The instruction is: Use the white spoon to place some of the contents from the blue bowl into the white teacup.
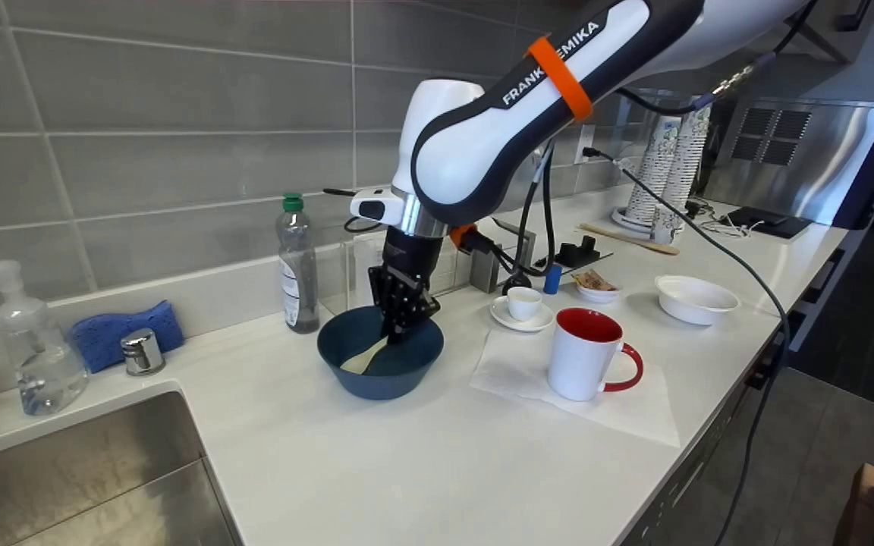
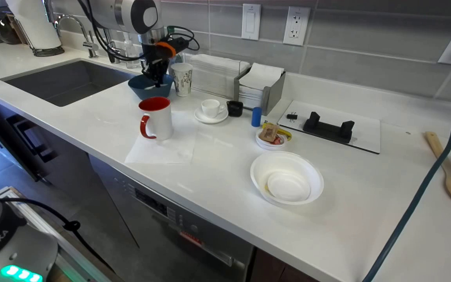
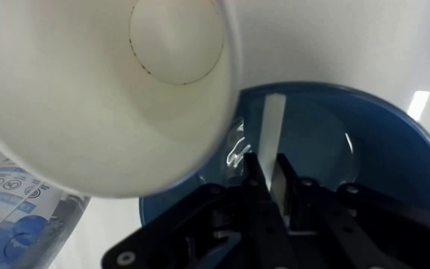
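The blue bowl point(image 1: 376, 385) stands on the counter; it also shows in an exterior view point(image 2: 147, 92) and the wrist view point(image 3: 394, 123). My gripper point(image 1: 393, 334) reaches down into it. In the wrist view the fingers point(image 3: 264, 158) are closed on both sides of the white spoon point(image 3: 272, 123). The spoon point(image 1: 363, 358) slants down inside the bowl. Something shiny and clear glints in the bowl; I cannot tell what it is. The white teacup point(image 2: 210, 108) sits upright on its saucer point(image 2: 203, 118), apart from the gripper; it also shows in an exterior view point(image 1: 523, 302).
A patterned paper cup point(image 2: 182, 80) stands close beside the bowl and looms large in the wrist view point(image 3: 88, 93). A soap bottle point(image 1: 298, 265) stands behind the bowl. A red-handled mug point(image 1: 581, 360) stands on a napkin. The sink point(image 1: 80, 462) lies beside the bowl.
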You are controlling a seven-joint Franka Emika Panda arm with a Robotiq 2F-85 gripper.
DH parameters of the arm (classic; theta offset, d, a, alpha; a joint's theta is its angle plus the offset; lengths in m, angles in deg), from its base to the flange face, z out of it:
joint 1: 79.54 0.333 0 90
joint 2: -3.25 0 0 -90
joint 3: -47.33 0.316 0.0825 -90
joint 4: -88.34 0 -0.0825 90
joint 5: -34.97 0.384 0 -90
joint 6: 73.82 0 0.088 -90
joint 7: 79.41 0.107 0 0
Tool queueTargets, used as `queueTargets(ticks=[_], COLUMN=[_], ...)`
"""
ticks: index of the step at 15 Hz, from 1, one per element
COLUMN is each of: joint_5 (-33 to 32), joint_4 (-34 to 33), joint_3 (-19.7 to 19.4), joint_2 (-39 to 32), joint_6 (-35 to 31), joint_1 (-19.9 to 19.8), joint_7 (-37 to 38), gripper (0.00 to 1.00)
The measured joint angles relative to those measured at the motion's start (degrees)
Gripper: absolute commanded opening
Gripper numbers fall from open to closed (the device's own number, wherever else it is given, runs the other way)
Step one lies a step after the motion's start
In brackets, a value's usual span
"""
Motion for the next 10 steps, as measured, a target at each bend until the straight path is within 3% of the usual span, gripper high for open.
queueTargets(ticks=[10], joint_5=[7.2], joint_4=[1.4], joint_3=[2.6], joint_2=[1.0], joint_6=[-1.2], joint_1=[-2.6], joint_7=[-6.0], gripper=[0.03])
